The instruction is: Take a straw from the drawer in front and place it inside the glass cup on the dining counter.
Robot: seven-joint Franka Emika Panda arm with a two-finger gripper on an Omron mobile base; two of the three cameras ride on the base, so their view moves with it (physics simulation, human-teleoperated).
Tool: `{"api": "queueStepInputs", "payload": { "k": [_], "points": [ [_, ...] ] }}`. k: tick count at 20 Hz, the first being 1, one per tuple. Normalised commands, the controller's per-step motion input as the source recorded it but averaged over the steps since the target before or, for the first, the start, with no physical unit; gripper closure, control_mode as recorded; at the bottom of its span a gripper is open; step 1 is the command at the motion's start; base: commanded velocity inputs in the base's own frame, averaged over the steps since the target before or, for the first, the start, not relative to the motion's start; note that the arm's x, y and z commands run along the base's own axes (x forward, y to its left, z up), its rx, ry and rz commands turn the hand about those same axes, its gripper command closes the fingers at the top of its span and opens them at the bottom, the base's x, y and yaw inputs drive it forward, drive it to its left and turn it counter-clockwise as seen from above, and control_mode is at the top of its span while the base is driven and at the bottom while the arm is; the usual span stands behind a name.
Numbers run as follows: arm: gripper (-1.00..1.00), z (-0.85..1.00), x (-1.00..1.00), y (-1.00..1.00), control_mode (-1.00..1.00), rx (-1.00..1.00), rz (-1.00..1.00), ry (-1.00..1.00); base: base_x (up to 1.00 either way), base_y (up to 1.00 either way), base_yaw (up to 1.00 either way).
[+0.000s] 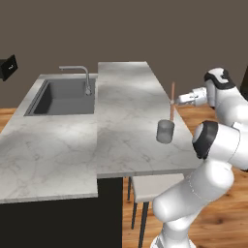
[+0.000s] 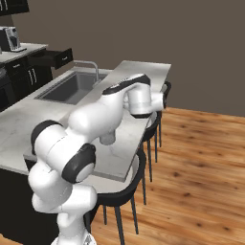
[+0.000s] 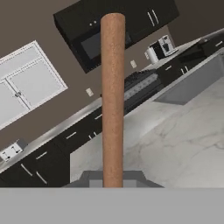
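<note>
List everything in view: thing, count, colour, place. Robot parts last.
straw: 1, tan-brown, upright in the gripper over the glass cup
glass cup: 1, clear grey, dining counter, near right edge
dining counter: 1, white marble
sink: 1, grey, lower worktop
faucet: 1, silver, behind sink
drawer: 1, black, pulled open, far left
stools: several, black, beside counter
coffee machine: 1, silver-black, back worktop
gripper: 1, shut on the straw
arm: 1, white

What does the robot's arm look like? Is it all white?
Mostly white. The arm is made of smooth, rounded, glossy white segments joined by black bands at its joints. Its end effector is a small pale grey piece at the tip. No cables or markings show.
</note>
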Motion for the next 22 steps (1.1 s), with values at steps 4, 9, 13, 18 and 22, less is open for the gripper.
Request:
{"api": "queueStepInputs", "payload": {
  "k": [4,9,13,18,22],
  "points": [
    [1.00,-0.34,0.14,0.00,-1.00,0.00,0.02,-0.05,0.00,0.00,0.00],
    [1.00,-0.40,0.26,0.04,-1.00,-0.03,0.03,-0.05,0.00,0.00,0.00],
    [1.00,-0.35,0.19,0.11,-1.00,-0.04,0.04,-0.08,0.00,0.00,0.00],
    [1.00,-0.16,0.11,0.08,-1.00,-0.04,0.03,-0.12,0.00,0.00,0.00],
    [1.00,-0.05,0.02,0.01,-1.00,-0.02,0.03,-0.14,0.00,0.00,0.00]
  ]
}}
